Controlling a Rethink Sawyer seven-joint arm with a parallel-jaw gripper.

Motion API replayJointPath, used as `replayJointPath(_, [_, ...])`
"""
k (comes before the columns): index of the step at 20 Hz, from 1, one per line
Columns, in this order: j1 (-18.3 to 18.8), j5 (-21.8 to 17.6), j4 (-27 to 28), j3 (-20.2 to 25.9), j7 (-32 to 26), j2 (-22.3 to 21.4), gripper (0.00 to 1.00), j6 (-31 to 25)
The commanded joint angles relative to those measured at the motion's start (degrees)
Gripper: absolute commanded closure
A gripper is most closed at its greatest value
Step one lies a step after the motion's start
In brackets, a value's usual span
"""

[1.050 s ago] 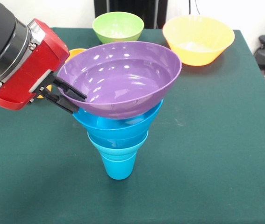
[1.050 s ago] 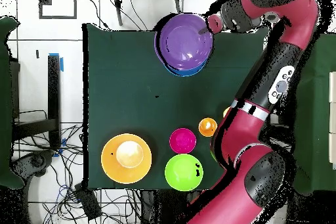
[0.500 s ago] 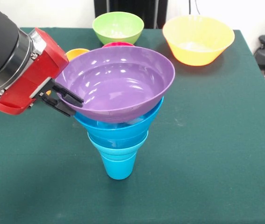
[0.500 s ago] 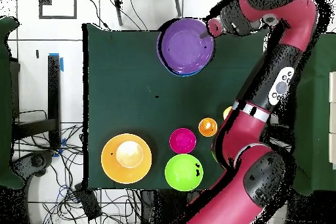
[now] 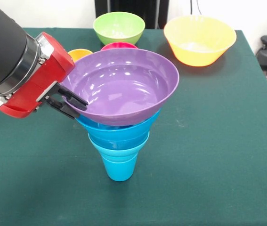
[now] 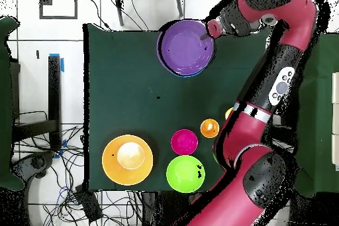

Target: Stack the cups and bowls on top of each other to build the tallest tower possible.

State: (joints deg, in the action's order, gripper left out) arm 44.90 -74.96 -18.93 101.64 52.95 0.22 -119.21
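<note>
The tower stands near the table's front: a blue cup (image 5: 119,165) at the base with blue bowls (image 5: 119,133) nested above it. A purple bowl (image 5: 124,87) sits on top, slightly tilted. My gripper (image 5: 72,101) comes in from the left and is shut on the purple bowl's left rim, one finger inside and one outside. From above, the purple bowl (image 6: 185,46) covers the stack, with the gripper (image 6: 206,34) at its edge. Loose pieces are the yellow-orange bowl (image 5: 199,40), green bowl (image 5: 119,26), red bowl (image 5: 119,45) and orange cup (image 5: 79,54).
In the overhead view the yellow-orange bowl (image 6: 127,160), red bowl (image 6: 184,142), green bowl (image 6: 185,173) and orange cup (image 6: 209,128) cluster at the end near the robot's base. A yellow cup (image 6: 229,113) peeks out beside the arm. Cables lie off the table's edges.
The purple bowl has settled lower onto the blue bowls. The gripper, still clamped on its rim, shifted slightly right.
</note>
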Motion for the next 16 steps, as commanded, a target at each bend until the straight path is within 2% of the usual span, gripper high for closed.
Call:
replayJointPath(1, [-2.67, -2.52, 0.36, -8.23, -8.24, -2.91, 1.00, 1.84])
replayJointPath(10, [-1.64, 1.47, -2.77, -11.02, -5.93, -3.19, 1.00, 2.97])
replayJointPath(16, [-1.97, 1.68, -2.29, -11.57, -6.62, -3.17, 1.00, 3.19])
